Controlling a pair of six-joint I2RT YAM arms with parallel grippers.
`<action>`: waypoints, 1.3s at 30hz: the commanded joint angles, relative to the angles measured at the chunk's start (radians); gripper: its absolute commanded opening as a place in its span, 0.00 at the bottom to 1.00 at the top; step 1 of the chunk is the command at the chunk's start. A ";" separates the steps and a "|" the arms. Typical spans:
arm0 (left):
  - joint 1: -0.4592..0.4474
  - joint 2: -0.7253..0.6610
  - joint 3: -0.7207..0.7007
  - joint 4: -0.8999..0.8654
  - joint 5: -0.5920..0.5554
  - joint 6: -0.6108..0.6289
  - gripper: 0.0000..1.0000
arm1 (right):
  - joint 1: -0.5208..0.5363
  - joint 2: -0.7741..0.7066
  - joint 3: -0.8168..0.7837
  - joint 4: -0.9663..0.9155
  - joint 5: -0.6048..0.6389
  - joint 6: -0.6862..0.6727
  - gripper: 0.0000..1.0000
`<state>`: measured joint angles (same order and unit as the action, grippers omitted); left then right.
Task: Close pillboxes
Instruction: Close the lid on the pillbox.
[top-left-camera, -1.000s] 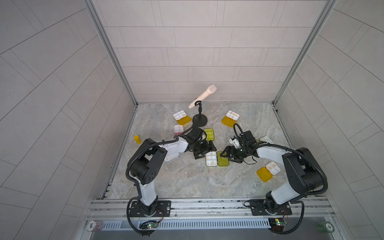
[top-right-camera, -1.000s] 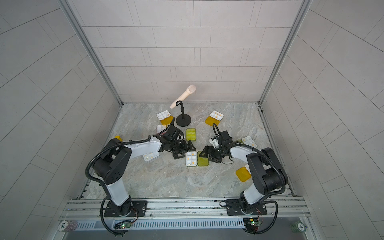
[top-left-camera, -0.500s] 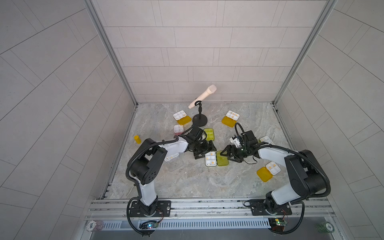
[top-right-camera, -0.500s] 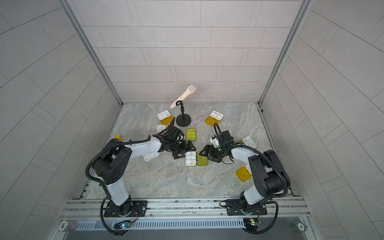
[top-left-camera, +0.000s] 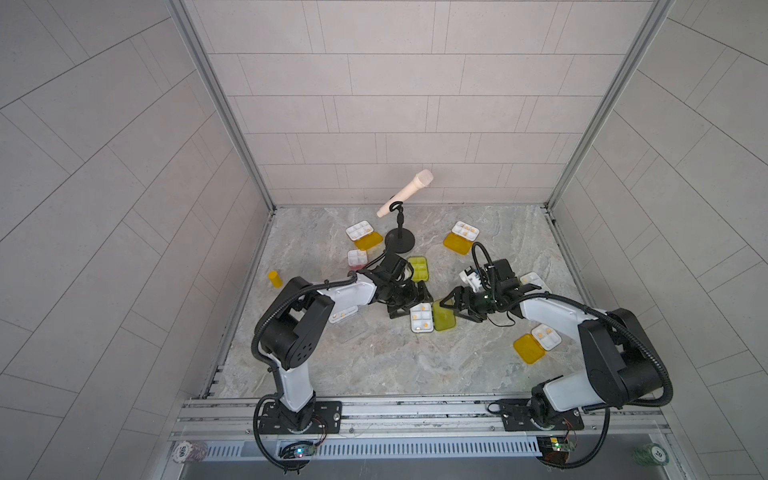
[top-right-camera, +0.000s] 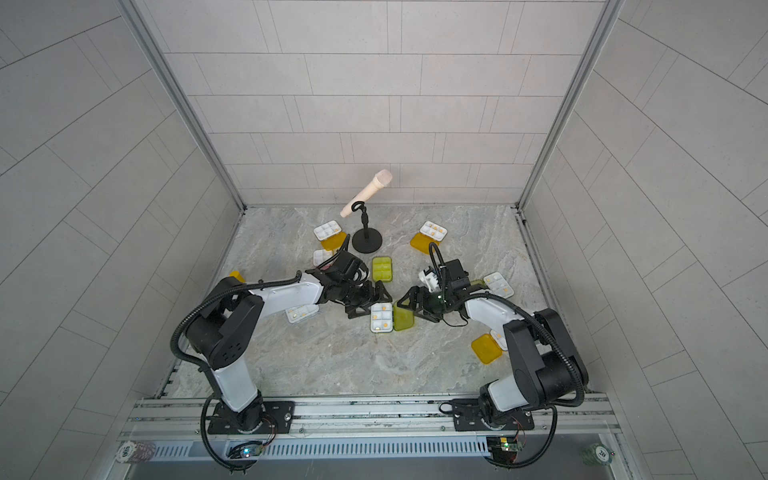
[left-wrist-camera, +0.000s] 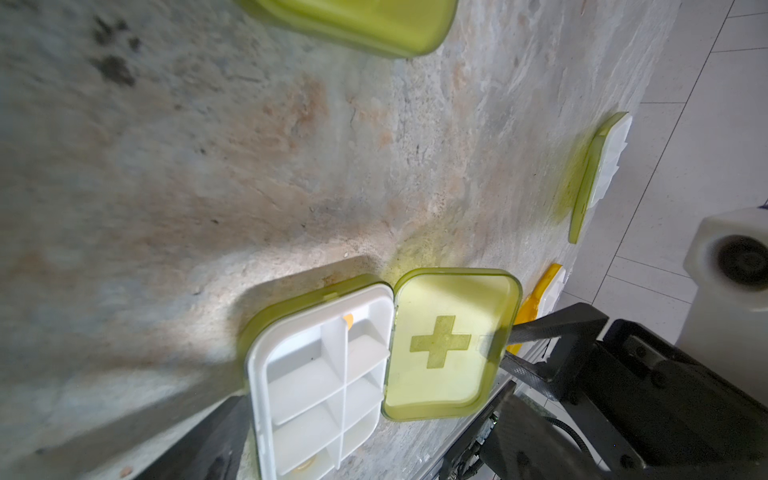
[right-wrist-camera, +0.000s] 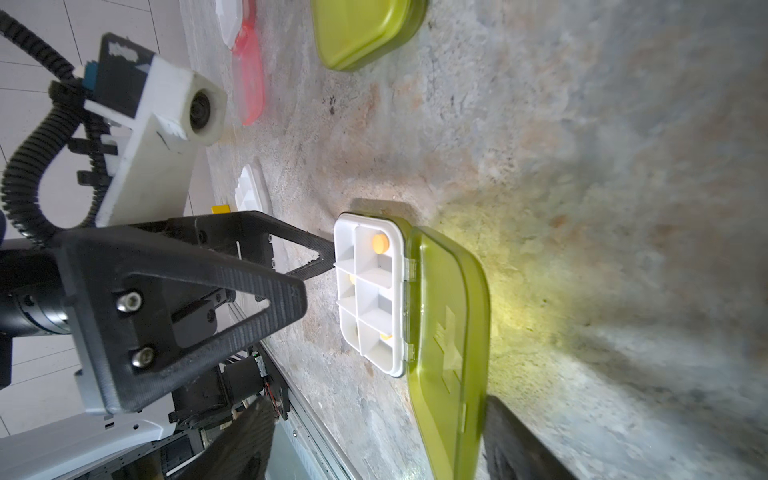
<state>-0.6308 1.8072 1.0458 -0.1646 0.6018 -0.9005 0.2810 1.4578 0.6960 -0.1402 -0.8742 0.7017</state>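
Green pillbox lid (top-left-camera: 440, 324) now tilted up; right gripper (top-left-camera: 449, 311) moved in.

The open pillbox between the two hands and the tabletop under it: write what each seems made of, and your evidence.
Tray: likely opaque white plastic, satin; thin moulded dividers.
Lid: translucent green plastic, glossy; light through it tints the tabletop, and a cross is moulded in.
Tabletop: matt veined stone, or a print of it; cannot tell which.
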 joint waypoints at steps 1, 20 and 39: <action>-0.006 0.007 0.020 0.014 0.005 -0.003 0.98 | 0.023 -0.034 0.023 0.004 0.002 0.022 0.80; 0.015 -0.090 0.012 -0.072 -0.129 0.010 0.98 | 0.141 0.018 0.112 -0.032 0.070 0.014 0.80; 0.126 -0.172 -0.044 -0.024 -0.149 -0.034 0.98 | 0.205 0.102 0.182 -0.010 0.087 0.024 0.80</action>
<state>-0.5079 1.6543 1.0142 -0.2062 0.4507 -0.9218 0.4782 1.5497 0.8589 -0.1608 -0.8005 0.7235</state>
